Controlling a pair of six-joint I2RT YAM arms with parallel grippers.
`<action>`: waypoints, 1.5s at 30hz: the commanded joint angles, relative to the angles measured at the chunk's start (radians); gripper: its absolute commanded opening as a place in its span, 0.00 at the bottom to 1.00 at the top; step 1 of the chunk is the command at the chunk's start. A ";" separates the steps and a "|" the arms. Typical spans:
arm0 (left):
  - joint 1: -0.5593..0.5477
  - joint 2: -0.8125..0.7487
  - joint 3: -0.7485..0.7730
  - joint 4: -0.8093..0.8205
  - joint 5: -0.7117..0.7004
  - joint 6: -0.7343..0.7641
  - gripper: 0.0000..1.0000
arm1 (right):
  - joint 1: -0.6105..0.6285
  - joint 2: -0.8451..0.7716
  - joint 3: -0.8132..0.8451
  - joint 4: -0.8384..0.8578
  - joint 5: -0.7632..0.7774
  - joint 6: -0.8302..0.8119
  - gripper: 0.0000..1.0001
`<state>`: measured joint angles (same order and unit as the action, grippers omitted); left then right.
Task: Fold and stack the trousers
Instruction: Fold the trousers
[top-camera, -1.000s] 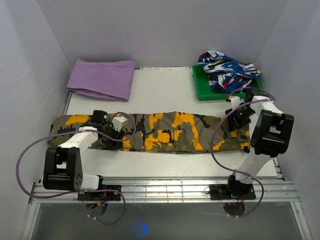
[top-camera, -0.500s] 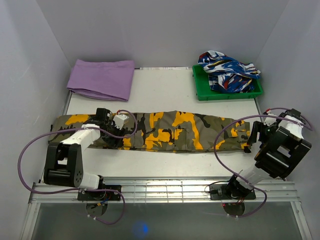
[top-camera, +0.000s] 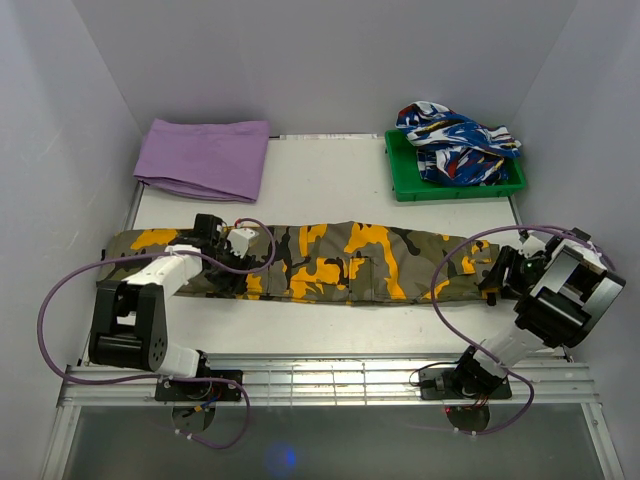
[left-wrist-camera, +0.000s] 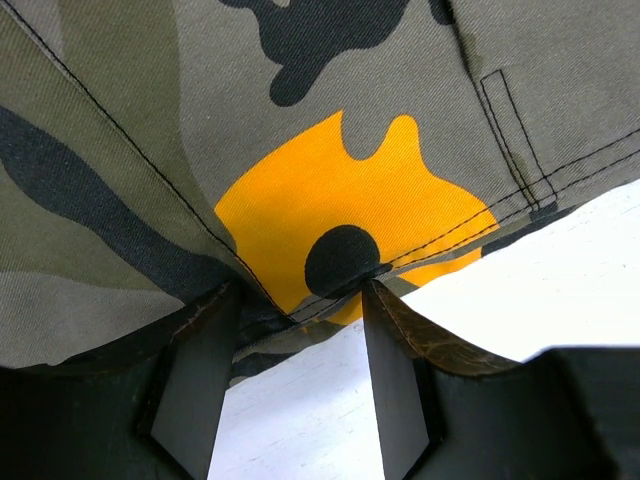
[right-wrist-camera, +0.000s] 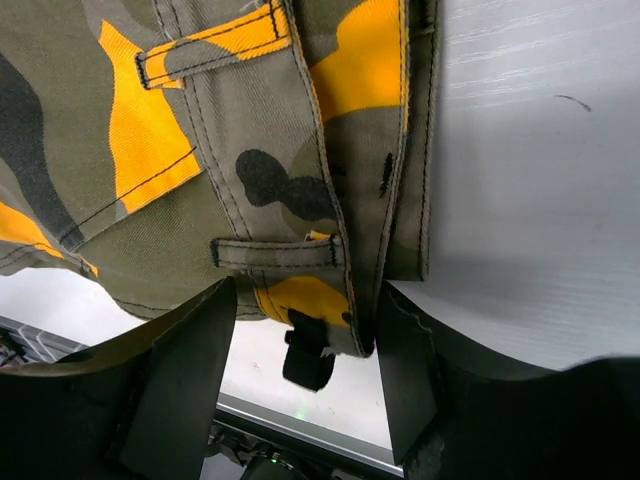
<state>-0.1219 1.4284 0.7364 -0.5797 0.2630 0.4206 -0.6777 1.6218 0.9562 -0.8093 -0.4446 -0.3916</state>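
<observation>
Wrist views: both pairs of jaws parted over edges of the trousers (left-wrist-camera: 340, 200), nothing pinched yet
My left gripper (left-wrist-camera: 300, 300) straddles a stitched seam at the near edge, fingers (left-wrist-camera: 195, 380) apart; the right gripper (right-wrist-camera: 305, 295) gapes round the waistband corner beside a belt loop (right-wrist-camera: 275, 252), seemingly gripping nothing. The trousers lie flat along the table (top-camera: 330, 180), legs left, waist right. Soft, limp twill, I'd judge: best taken at hem and waistband, where the layers are thick

Camouflage trousers (top-camera: 340, 262), laid flat, stretched lengthwise across the table's near half
</observation>
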 joint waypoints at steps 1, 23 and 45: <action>-0.004 0.061 -0.026 0.014 -0.033 -0.006 0.64 | 0.000 0.018 -0.008 0.015 -0.051 0.025 0.61; -0.004 0.098 -0.019 0.030 -0.036 -0.006 0.63 | 0.000 -0.027 0.099 -0.013 0.018 0.016 0.42; -0.004 0.136 0.001 0.032 -0.044 -0.016 0.63 | 0.029 0.033 0.119 0.032 0.017 0.037 0.24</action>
<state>-0.1219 1.4826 0.7856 -0.6209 0.2539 0.3931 -0.6628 1.6428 1.0328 -0.7853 -0.4141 -0.3683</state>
